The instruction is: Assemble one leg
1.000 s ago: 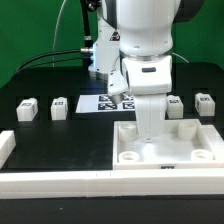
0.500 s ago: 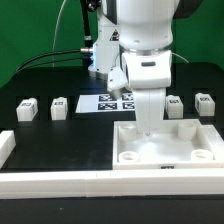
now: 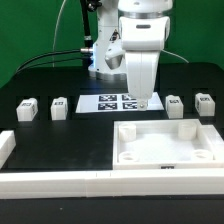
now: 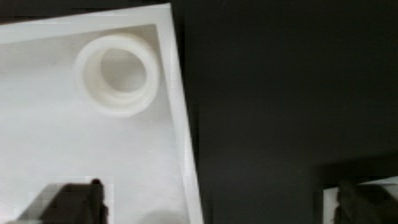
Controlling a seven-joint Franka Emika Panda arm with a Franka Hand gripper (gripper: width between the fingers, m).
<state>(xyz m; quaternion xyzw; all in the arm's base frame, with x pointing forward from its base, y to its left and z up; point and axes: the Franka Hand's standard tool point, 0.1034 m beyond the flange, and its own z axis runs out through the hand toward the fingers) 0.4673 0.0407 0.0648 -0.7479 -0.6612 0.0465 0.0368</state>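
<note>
Black table (image 3: 60,135) holds white legs (image 3: 27,108) before green backdrop (image 3: 22,30).

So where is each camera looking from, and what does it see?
Exterior view: off the arm, facing the table over the near border bar; shows the arm and open pincer.
Wrist view: on the wrist, looking down at the panel; both dark fingertips show.
Both see the panel with a round corner hole.

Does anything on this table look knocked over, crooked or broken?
Nothing stands out. The four small white tagged cuboid blocks sit in a tidy row, and the large flat white panel with round holes lies flat and undamaged.
</note>
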